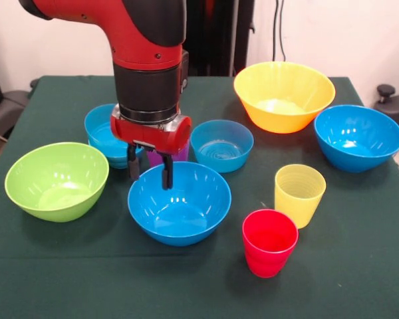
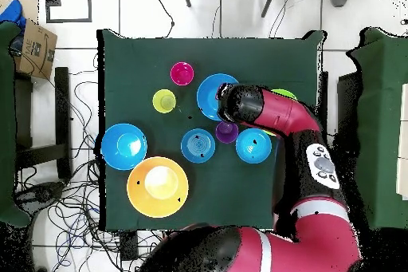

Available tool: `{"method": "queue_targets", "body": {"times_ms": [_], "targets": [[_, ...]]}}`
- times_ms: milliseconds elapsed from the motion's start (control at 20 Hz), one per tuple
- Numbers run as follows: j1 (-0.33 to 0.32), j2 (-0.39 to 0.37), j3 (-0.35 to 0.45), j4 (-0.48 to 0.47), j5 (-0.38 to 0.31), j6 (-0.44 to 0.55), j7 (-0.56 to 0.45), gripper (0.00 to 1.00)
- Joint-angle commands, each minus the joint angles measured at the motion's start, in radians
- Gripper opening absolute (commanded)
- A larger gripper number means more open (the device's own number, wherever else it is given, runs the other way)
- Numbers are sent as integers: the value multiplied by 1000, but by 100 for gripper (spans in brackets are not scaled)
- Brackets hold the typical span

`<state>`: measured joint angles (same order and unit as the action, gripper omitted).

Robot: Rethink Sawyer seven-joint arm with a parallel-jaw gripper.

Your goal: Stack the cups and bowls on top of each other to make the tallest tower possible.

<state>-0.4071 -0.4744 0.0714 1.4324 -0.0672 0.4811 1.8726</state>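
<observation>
Under the gripper (image 1: 150,174): glossy round blue bowl (image 1: 179,203), fingers apart over its far rim; behind it, a purple cup (image 1: 171,157), mostly hidden.

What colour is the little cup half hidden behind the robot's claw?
Purple. The cup shows best in the overhead view, between two small blue bowls.
</observation>
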Motion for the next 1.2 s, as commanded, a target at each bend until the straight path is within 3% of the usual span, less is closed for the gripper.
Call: {"method": "queue_targets", "body": {"times_ms": [50, 550, 1200], "targets": [[-14, 38, 89, 64, -98, 52, -109, 100], [-44, 21, 107, 78, -132, 68, -122, 100], [-52, 53, 125, 76, -162, 18, -78, 100]]}}
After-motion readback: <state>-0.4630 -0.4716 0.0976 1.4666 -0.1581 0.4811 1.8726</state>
